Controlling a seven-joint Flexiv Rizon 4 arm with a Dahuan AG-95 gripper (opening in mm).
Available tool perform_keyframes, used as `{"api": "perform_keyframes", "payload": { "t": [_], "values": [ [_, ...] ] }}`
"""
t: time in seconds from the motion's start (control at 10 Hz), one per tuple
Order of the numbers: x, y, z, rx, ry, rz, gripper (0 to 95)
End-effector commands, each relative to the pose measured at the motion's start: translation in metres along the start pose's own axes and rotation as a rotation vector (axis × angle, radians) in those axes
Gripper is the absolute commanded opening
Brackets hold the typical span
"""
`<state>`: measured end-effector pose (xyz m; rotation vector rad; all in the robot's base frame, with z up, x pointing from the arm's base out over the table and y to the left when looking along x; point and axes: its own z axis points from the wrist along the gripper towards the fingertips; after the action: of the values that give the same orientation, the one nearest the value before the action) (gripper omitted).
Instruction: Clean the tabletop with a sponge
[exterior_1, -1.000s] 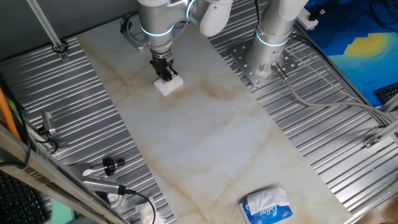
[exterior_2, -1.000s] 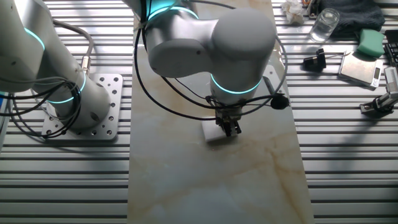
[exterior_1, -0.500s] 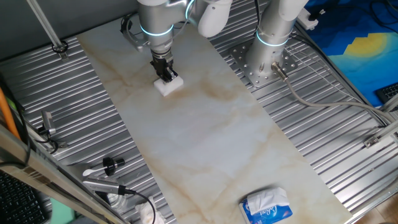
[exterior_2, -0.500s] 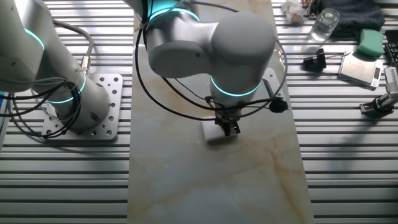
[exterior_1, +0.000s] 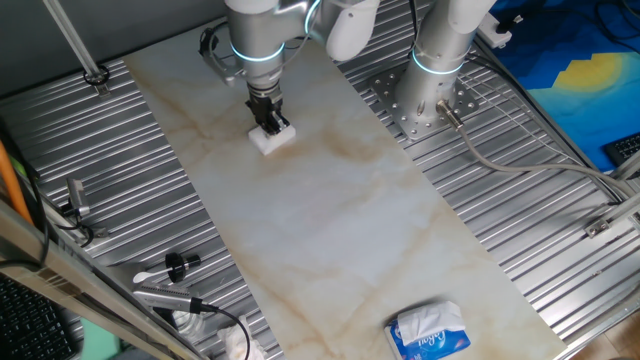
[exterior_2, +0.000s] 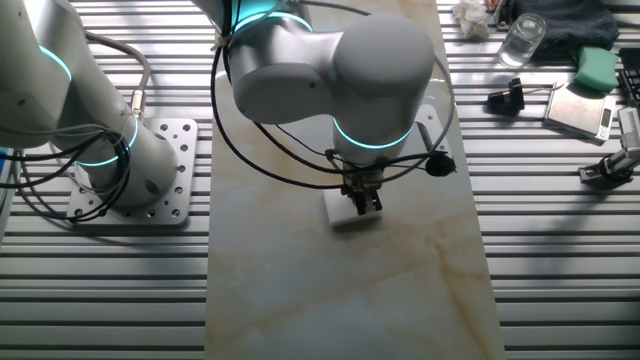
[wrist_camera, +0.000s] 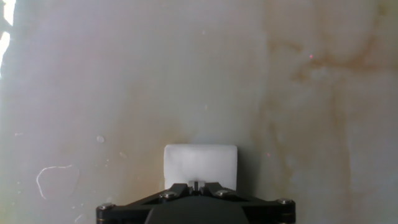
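Note:
The sponge (exterior_1: 273, 138) (exterior_2: 347, 214) (wrist_camera: 199, 163) is a small white foam block pressed flat on the tabletop (exterior_1: 330, 220) (exterior_2: 350, 290) (wrist_camera: 155, 74), an off-white marble slab with tan veins. My gripper (exterior_1: 270, 122) (exterior_2: 362, 203) (wrist_camera: 196, 185) is shut on the sponge from above, near the slab's far end in one fixed view. In the hand view the sponge sticks out just ahead of the black jaws. Brownish smudges mark the slab to the right of the sponge.
A blue-and-white tissue pack (exterior_1: 429, 332) lies at the slab's near end. A second arm's base (exterior_1: 430, 95) (exterior_2: 120, 170) stands on the ribbed metal beside the slab. Tools and a black knob (exterior_1: 180, 265) lie to the left; a glass (exterior_2: 521, 40) and green block (exterior_2: 594, 67) sit far right.
The gripper with the sponge has stayed in about the same place on the slab.

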<state>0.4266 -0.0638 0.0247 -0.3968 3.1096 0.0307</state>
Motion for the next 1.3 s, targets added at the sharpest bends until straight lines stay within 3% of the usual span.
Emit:
{"api": "perform_keyframes", "payload": {
  "t": [0.1,1.3],
  "values": [
    [0.002,0.001,0.000,-0.005,-0.001,0.004,0.0],
    [0.003,0.024,0.001,-0.052,-0.010,0.068,0.0]
  ]
}}
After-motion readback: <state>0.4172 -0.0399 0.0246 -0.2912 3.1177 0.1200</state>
